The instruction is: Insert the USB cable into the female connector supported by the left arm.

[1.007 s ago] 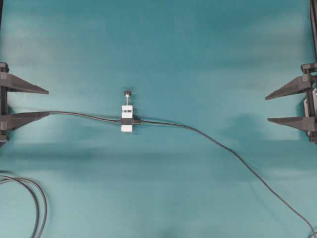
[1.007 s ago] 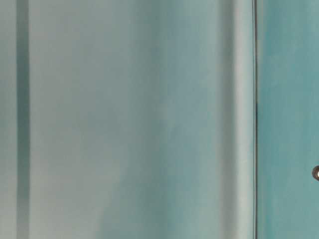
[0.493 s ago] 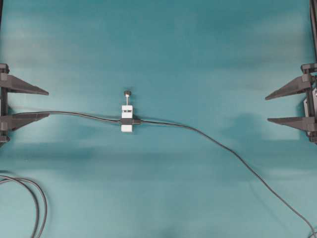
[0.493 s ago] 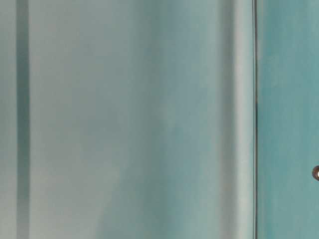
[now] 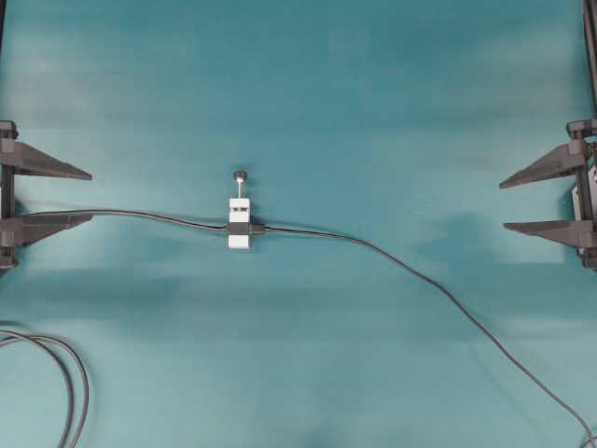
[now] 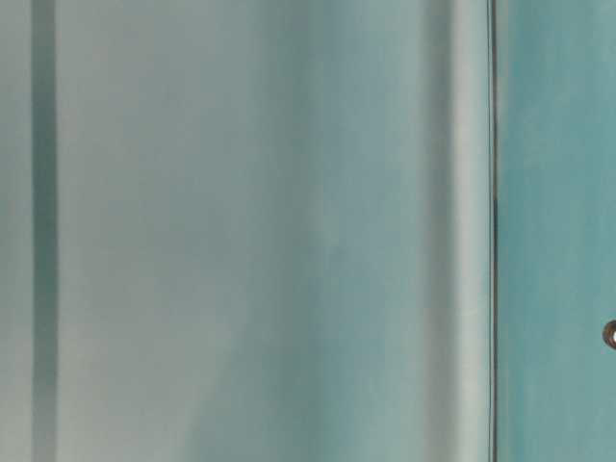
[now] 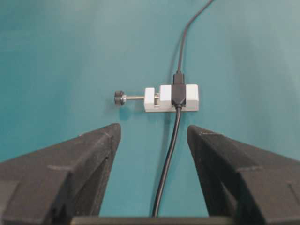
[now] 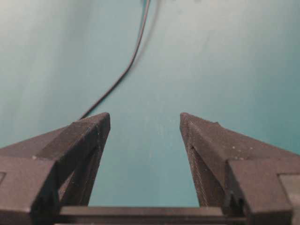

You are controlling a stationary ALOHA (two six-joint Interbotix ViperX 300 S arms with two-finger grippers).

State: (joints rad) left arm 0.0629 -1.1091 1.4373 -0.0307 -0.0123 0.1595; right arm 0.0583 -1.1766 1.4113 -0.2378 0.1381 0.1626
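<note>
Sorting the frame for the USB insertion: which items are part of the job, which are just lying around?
Job:
- USB cable, running right from the block
- female connector, white block mid-table
- left hand, open, empty
- right hand, open, empty

Lying about:
- looped dark cables, bottom-left corner
- teal table mat

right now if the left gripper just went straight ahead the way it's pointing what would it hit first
Probably the female connector. The left gripper is open and aims at the white block, with its dark cable tail running between the fingers. Height is unclear, so it might pass above the block.
</note>
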